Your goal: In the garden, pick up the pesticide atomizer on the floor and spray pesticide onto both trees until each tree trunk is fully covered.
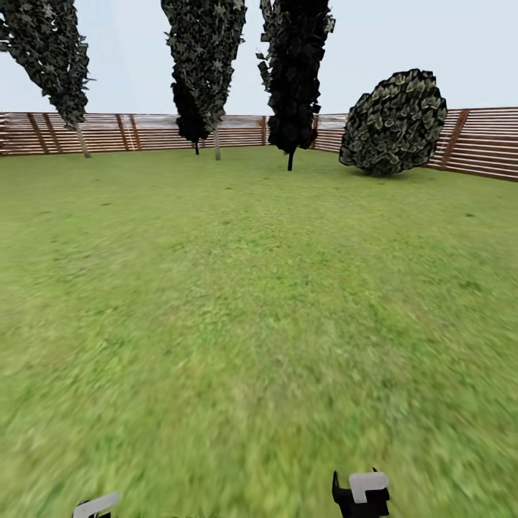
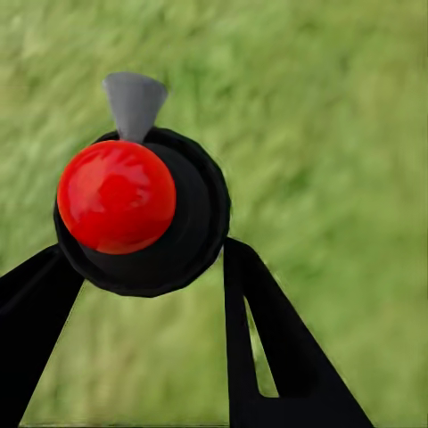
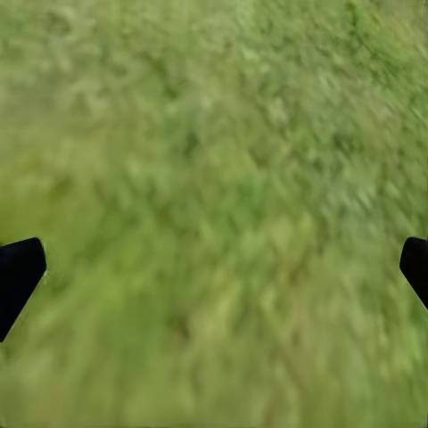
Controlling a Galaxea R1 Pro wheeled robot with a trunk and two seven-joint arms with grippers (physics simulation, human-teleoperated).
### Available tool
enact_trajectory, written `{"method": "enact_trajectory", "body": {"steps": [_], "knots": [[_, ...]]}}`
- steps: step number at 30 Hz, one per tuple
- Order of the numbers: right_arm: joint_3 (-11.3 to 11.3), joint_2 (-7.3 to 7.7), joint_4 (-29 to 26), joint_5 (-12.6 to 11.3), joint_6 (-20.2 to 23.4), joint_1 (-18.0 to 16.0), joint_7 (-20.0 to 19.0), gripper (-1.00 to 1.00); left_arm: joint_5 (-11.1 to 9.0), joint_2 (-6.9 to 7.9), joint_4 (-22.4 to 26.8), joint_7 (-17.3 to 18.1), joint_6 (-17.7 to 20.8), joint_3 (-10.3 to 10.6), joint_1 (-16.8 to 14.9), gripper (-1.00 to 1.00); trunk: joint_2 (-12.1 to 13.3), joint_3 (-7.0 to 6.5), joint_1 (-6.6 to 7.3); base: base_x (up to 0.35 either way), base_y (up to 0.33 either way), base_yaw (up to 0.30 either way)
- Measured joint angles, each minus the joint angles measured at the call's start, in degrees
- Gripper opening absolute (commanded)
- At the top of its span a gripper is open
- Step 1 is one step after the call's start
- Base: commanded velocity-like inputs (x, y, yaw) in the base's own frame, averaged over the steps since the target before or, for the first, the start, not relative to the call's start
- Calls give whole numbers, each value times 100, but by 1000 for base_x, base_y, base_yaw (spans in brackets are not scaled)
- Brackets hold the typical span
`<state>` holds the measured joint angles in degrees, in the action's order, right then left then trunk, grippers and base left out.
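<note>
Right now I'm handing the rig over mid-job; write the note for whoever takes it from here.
Left gripper: shut on the pesticide atomizer, red top facing the wrist camera, grey nozzle beyond it.
Right gripper: open, nothing between the fingers, grass below.
Position: on the lawn, facing the wooden fence. Ahead stand dark conifers and a round bush; a paler thin-trunked tree stands by the fence.
Done: atomizer picked up.
Left: find both thick pale trunks, drive up, spray each until covered. No white specks visible yet.
</note>
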<state>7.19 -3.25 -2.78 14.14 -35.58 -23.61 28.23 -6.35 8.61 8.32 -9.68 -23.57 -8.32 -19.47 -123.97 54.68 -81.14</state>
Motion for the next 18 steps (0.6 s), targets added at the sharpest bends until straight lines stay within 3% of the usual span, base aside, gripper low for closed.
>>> {"method": "enact_trajectory", "body": {"steps": [18], "knots": [[0,0,0,0,4,0,0,100,0,0,0,0,-1,0,0,-100,0,0,0,0,0,285]]}}
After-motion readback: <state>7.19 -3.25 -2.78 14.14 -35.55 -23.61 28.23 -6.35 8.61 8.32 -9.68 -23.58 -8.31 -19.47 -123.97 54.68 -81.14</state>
